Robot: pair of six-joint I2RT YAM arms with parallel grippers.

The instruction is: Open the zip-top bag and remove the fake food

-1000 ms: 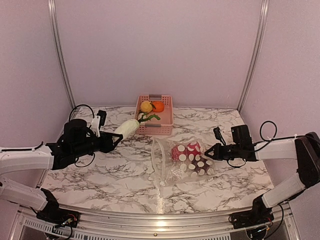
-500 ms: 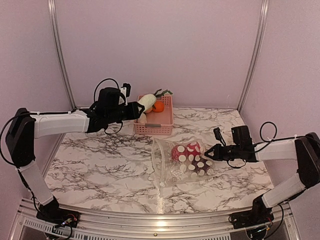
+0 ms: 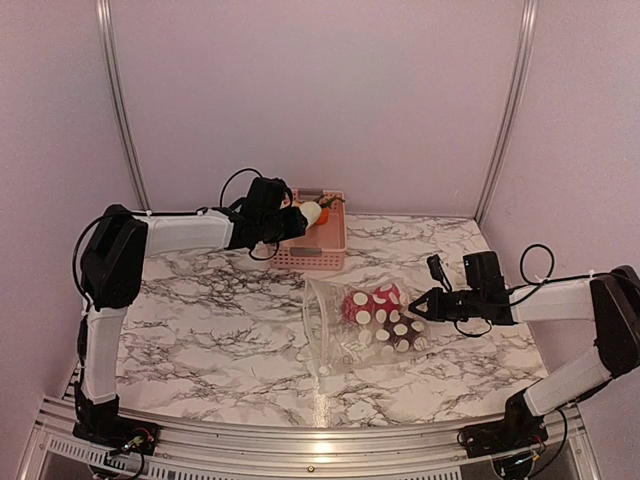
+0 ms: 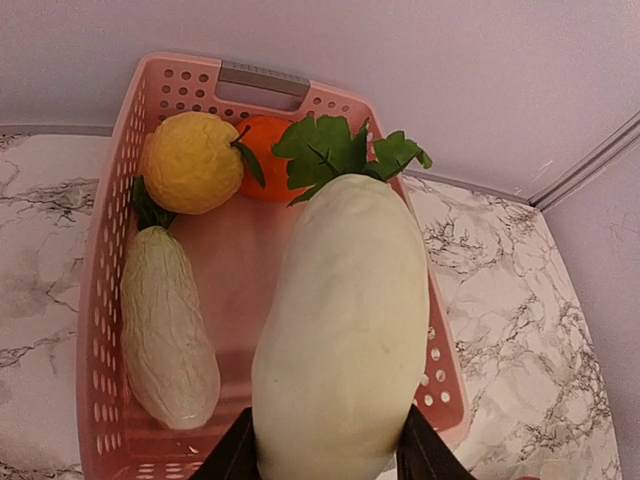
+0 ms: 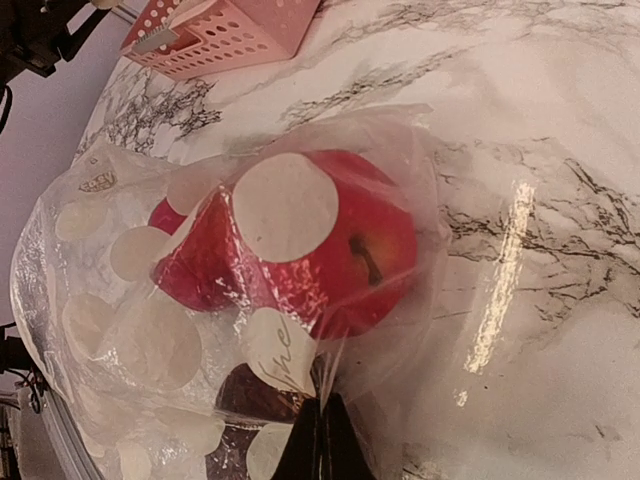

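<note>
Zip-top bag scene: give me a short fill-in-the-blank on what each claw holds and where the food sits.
The left claw holds a white radish over the ____ basket.
The right claw is pinched ____ on the zip-top bag.
The apple inside the bag is ____.
In the basket, the fruit beside the orange is ____.
Missing: pink, shut, red, yellow.

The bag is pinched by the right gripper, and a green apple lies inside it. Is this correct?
Not quite. The apple inside the bag is red, not green; the right wrist view shows it. The right gripper does pinch the bag.
</note>
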